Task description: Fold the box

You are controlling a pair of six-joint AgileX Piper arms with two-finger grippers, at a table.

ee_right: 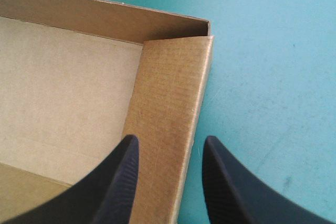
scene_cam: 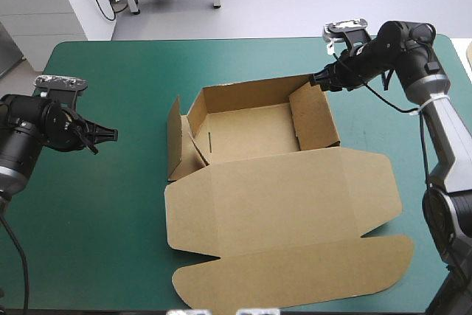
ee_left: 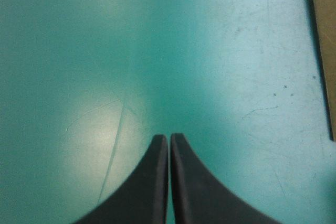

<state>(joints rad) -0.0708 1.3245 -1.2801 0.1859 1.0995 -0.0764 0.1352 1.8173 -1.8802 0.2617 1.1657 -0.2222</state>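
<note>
Brown cardboard box [scene_cam: 280, 197], standing as an open tray with its lid flat, centre of the teal-green worktop [scene_cam: 110, 219].
The tray section sits at upper centre of the frame, and the lid panel extends toward the lower right. Right end effector [scene_cam: 318, 79] [ee_right: 170, 140], two broad black fin-shaped fingers: spread, straddling the tray's right wall near its far corner, one finger inside, one outside. Left end effector [scene_cam: 114, 134] [ee_left: 169, 136]: fingers pressed together, over bare cover at mid left, apart from the box.
</note>
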